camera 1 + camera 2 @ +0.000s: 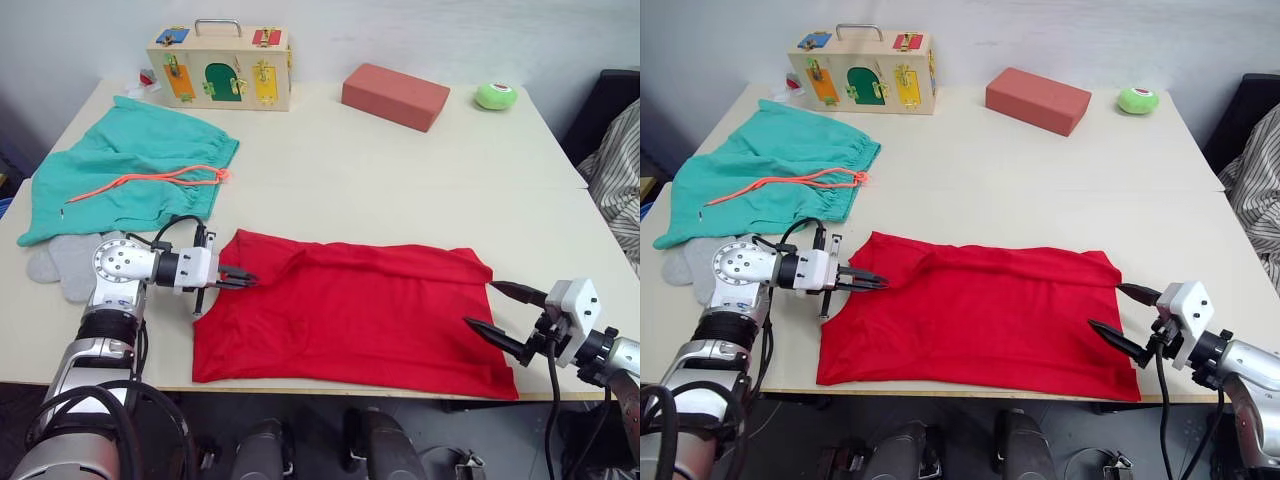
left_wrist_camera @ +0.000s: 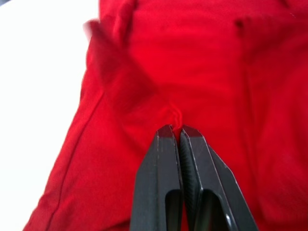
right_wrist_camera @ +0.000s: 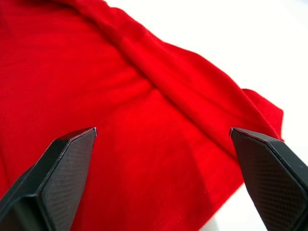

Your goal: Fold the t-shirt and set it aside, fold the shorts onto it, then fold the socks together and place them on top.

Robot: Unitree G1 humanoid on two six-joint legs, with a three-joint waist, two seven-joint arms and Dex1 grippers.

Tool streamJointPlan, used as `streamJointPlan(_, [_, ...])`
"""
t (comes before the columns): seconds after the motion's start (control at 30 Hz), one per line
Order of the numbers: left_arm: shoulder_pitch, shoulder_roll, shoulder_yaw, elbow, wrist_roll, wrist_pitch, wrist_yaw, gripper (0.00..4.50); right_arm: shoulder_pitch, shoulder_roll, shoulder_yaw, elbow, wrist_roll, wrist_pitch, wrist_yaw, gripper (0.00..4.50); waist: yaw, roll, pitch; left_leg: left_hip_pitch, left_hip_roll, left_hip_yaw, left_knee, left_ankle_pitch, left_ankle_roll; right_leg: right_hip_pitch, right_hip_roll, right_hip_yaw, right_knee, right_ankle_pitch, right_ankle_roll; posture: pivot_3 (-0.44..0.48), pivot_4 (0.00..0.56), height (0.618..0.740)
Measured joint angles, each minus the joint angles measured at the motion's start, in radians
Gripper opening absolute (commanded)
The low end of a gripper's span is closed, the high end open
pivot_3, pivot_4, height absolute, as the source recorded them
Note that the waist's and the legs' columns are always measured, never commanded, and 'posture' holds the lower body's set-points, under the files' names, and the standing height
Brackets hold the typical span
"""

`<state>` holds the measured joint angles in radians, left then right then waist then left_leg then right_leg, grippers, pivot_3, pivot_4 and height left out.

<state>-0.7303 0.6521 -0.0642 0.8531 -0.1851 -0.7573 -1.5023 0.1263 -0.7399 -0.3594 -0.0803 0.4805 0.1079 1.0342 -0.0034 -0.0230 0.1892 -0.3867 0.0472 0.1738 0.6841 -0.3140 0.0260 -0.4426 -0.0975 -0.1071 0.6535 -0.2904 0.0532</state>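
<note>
I am pinching a small fold of the t-shirt in my left gripper — jaws clenched on the cloth at its left edge. My right gripper is hovering wide apart — the shirt's right edge lying between its fingertips.

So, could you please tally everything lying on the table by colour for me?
Red: 2, the t-shirt and the brick-shaped block
Green: 2, the shorts and the small round green thing
Grey: 1, the socks, bunched so they count as one pair
Wood: 1, the latch box
Red and white: 1, the small thing beside the latch box
Total: 7
</note>
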Motion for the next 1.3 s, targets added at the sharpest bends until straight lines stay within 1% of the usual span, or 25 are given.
streamJointPlan(0.1, [0.000, 0.002, -0.016, -0.014, -0.008, -0.003, 0.000, 0.05, -0.004, 0.000, 0.001, 0.007, -0.008, -0.003, 0.003, 4.50, 0.002, 0.000, 0.000, 0.000, 0.000, 0.000, 0.000, 0.000, 0.001, 0.000, 0.000, 0.000, 0.000, 0.000, 0.000, 0.000, 0.150, 0.740])
streamJointPlan(0.2, [0.000, 0.014, -0.027, -0.013, -0.003, 0.044, 0.001, 0.05, -0.017, 0.000, 0.009, 0.017, -0.020, -0.014, 0.003, 4.50, 0.000, 0.000, 0.000, 0.000, 0.000, 0.000, 0.000, 0.000, 0.000, 0.000, 0.001, 0.000, 0.000, 0.000, 0.000, 0.000, 0.150, 0.740])
streamJointPlan(0.33, [0.010, 0.028, -0.030, -0.056, -0.014, 0.199, 0.002, 0.97, -0.035, 0.000, 0.016, 0.034, -0.027, -0.020, 0.011, 4.50, -0.003, 0.000, 0.000, 0.000, 0.001, 0.000, 0.000, 0.000, 0.000, 0.000, 0.002, 0.000, 0.000, 0.000, 0.000, 0.000, 0.150, 0.740])
streamJointPlan(0.37, [0.017, 0.031, -0.029, -0.076, -0.021, 0.242, 0.002, 1.30, -0.042, 0.000, 0.023, 0.036, -0.026, -0.019, 0.018, 4.32, -0.003, 0.000, 0.000, 0.000, 0.001, 0.000, 0.000, 0.000, 0.000, 0.000, 0.002, 0.000, 0.000, 0.000, 0.000, 0.000, 0.150, 0.740])
streamJointPlan(0.47, [0.051, 0.053, -0.023, -0.163, -0.061, 0.389, 0.001, 2.12, -0.057, 0.000, 0.037, 0.036, -0.015, -0.007, 0.040, 3.64, -0.003, 0.000, 0.000, 0.000, 0.001, 0.000, 0.000, 0.000, 0.000, 0.000, 0.001, 0.000, 0.000, 0.000, 0.000, 0.000, 0.150, 0.740])
streamJointPlan(0.5, [0.080, 0.090, -0.024, -0.231, -0.097, 0.510, 0.001, 2.45, -0.069, -0.002, 0.041, 0.028, -0.001, 0.011, 0.052, 3.27, -0.006, 0.000, 0.000, 0.000, 0.001, 0.000, 0.000, 0.000, 0.000, 0.000, 0.001, 0.001, 0.000, 0.000, 0.000, 0.000, 0.150, 0.740])
streamJointPlan(0.53, [0.092, 0.117, -0.023, -0.261, -0.116, 0.581, 0.000, 2.75, -0.071, -0.006, 0.041, 0.022, 0.008, 0.020, 0.059, 2.89, -0.008, 0.000, 0.000, 0.000, 0.002, 0.000, 0.000, 0.000, 0.000, 0.000, 0.001, 0.003, 0.000, 0.000, 0.000, 0.000, 0.150, 0.740])
streamJointPlan(0.57, [0.114, 0.163, -0.018, -0.322, -0.156, 0.700, 0.000, 2.76, -0.077, -0.014, 0.044, 0.006, 0.020, 0.043, 0.066, 2.57, -0.011, 0.000, 0.000, 0.000, 0.002, -0.001, 0.000, 0.000, 0.000, 0.000, 0.001, 0.003, 0.000, 0.000, -0.001, 0.000, 0.150, 0.740])
streamJointPlan(0.63, [0.136, 0.233, 0.008, -0.408, -0.222, 0.885, 0.000, 2.76, -0.099, -0.021, 0.050, -0.035, 0.051, 0.091, 0.068, 1.88, -0.015, 0.000, 0.000, 0.000, 0.002, -0.001, 0.000, 0.000, 0.000, 0.000, 0.001, 0.004, 0.000, -0.001, -0.001, 0.000, 0.150, 0.740])
streamJointPlan(0.67, [0.142, 0.252, 0.024, -0.441, -0.248, 0.944, 0.001, 2.76, -0.114, -0.020, 0.057, -0.054, 0.062, 0.109, 0.067, 1.55, -0.017, 0.000, 0.000, 0.000, 0.002, -0.001, 0.000, 0.000, 0.000, 0.000, 0.000, 0.005, 0.001, -0.001, -0.001, 0.000, 0.150, 0.740])
streamJointPlan(0.7, [0.149, 0.268, 0.043, -0.482, -0.281, 1.014, 0.001, 2.76, -0.133, -0.020, 0.069, -0.083, 0.078, 0.133, 0.063, 1.13, -0.019, 0.000, 0.000, 0.000, 0.002, -0.001, 0.000, 0.000, 0.000, 0.000, 0.000, 0.005, 0.001, -0.001, -0.001, 0.000, 0.150, 0.740])
streamJointPlan(0.73, [0.150, 0.271, 0.061, -0.512, -0.308, 1.066, 0.002, 2.76, -0.150, -0.020, 0.082, -0.110, 0.094, 0.154, 0.059, 0.84, -0.022, 0.000, 0.000, 0.000, 0.002, -0.001, 0.000, 0.000, 0.000, 0.000, 0.000, 0.005, 0.001, -0.001, -0.001, 0.000, 0.150, 0.740])
streamJointPlan(0.77, [0.152, 0.263, 0.082, -0.540, -0.339, 1.121, 0.010, 2.76, -0.170, -0.015, 0.095, -0.133, 0.102, 0.180, 0.045, 0.45, -0.021, 0.000, 0.000, 0.000, 0.002, -0.002, 0.000, 0.000, 0.000, 0.000, 0.000, 0.005, 0.001, -0.001, -0.001, 0.000, 0.150, 0.740])
streamJointPlan(0.8, [0.153, 0.244, 0.103, -0.567, -0.370, 1.170, 0.031, 2.76, -0.195, -0.002, 0.117, -0.156, 0.105, 0.204, 0.026, 0.14, -0.020, 0.000, 0.000, 0.000, 0.002, -0.002, 0.000, 0.000, 0.000, 0.001, 0.000, 0.005, 0.001, -0.001, -0.001, 0.000, 0.150, 0.740])
streamJointPlan(0.83, [0.152, 0.214, 0.120, -0.593, -0.396, 1.209, 0.064, 2.46, -0.217, 0.012, 0.147, -0.180, 0.108, 0.226, 0.007, 0.00, -0.018, 0.000, 0.000, 0.000, 0.001, -0.003, 0.000, 0.000, -0.001, 0.001, 0.000, 0.005, 0.000, -0.001, -0.001, 0.000, 0.150, 0.740])
streamJointPlan(0.87, [0.152, 0.194, 0.127, -0.606, -0.401, 1.217, 0.087, 2.37, -0.229, 0.024, 0.168, -0.190, 0.103, 0.233, -0.008, 0.00, -0.017, 0.000, 0.000, 0.000, 0.001, -0.003, 0.000, 0.000, -0.001, 0.001, 0.000, 0.005, 0.000, -0.001, -0.001, 0.000, 0.150, 0.740])
streamJointPlan(0.9, [0.151, 0.160, 0.131, -0.615, -0.393, 1.205, 0.130, 2.17, -0.255, 0.061, 0.200, -0.192, 0.085, 0.238, -0.044, 0.00, -0.017, -0.001, -0.001, 0.000, 0.001, -0.003, 0.001, 0.000, -0.001, 0.001, 0.000, 0.005, 0.000, -0.001, -0.001, 0.000, 0.150, 0.740])
streamJointPlan(0.93, [0.149, 0.110, 0.129, -0.614, -0.362, 1.162, 0.181, 1.91, -0.290, 0.117, 0.234, -0.190, 0.052, 0.241, -0.098, 0.00, -0.018, -0.002, -0.001, 0.000, 0.001, -0.003, 0.001, 0.000, -0.001, 0.002, 0.000, 0.005, 0.000, -0.001, -0.001, 0.000, 0.150, 0.740])
streamJointPlan(0.97, [0.147, 0.036, 0.123, -0.608, -0.307, 1.099, 0.266, 1.56, -0.351, 0.199, 0.292, -0.168, -0.025, 0.226, -0.185, 0.00, -0.019, -0.002, -0.002, 0.001, 0.000, -0.003, 0.001, 0.001, -0.002, 0.002, -0.001, 0.005, 0.001, -0.001, -0.001, 0.000, 0.150, 0.740])
streamJointPlan(1.0, [0.145, -0.041, 0.096, -0.605, -0.267, 1.053, 0.334, 1.24, -0.401, 0.269, 0.358, -0.145, -0.085, 0.210, -0.249, 0.00, -0.021, -0.002, -0.002, 0.000, 0.000, -0.002, 0.002, 0.001, -0.002, 0.001, -0.001, 0.005, 0.003, -0.001, -0.001, 0.000, 0.150, 0.740])
streamJointPlan(1.03, [0.147, -0.098, 0.065, -0.602, -0.232, 1.025, 0.390, 0.92, -0.431, 0.309, 0.415, -0.128, -0.137, 0.193, -0.294, 0.00, -0.022, -0.002, -0.002, -0.002, 0.000, -0.002, 0.002, 0.001, -0.002, 0.000, -0.001, 0.005, 0.004, -0.001, -0.001, 0.000, 0.150, 0.740])
streamJointPlan(1.1, [0.152, -0.161, 0.040, -0.597, -0.172, 1.006, 0.491, 0.27, -0.467, 0.369, 0.471, -0.085, -0.218, 0.170, -0.371, 0.00, -0.022, -0.003, -0.002, -0.003, 0.001, -0.002, 0.002, 0.001, -0.003, -0.001, 0.000, 0.004, 0.006, -0.001, -0.001, 0.000, 0.150, 0.740])
streamJointPlan(1.13, [0.153, -0.181, 0.038, -0.596, -0.147, 1.001, 0.539, 0.04, -0.476, 0.393, 0.481, -0.057, -0.253, 0.159, -0.408, 0.00, -0.022, -0.003, -0.002, -0.003, 0.001, -0.002, 0.001, 0.001, -0.003, -0.001, 0.001, 0.004, 0.005, -0.001, -0.001, 0.000, 0.150, 0.740])
streamJointPlan(1.2, [0.159, -0.220, 0.038, -0.596, -0.101, 0.986, 0.632, 0.04, -0.496, 0.432, 0.505, 0.030, -0.326, 0.122, -0.481, 0.00, -0.023, -0.003, -0.002, -0.003, 0.001, -0.002, 0.000, 0.001, -0.003, -0.001, 0.000, 0.004, 0.004, -0.001, -0.001, 0.000, 0.150, 0.740])
streamJointPlan(1.3, [0.186, -0.265, 0.025, -0.560, -0.018, 0.911, 0.752, 0.04, -0.516, 0.464, 0.511, 0.162, -0.383, 0.051, -0.540, 0.00, -0.024, -0.003, -0.002, -0.002, 0.001, -0.002, 0.000, 0.001, -0.003, -0.001, 0.000, 0.005, 0.004, -0.001, -0.001, 0.000, 0.150, 0.740])
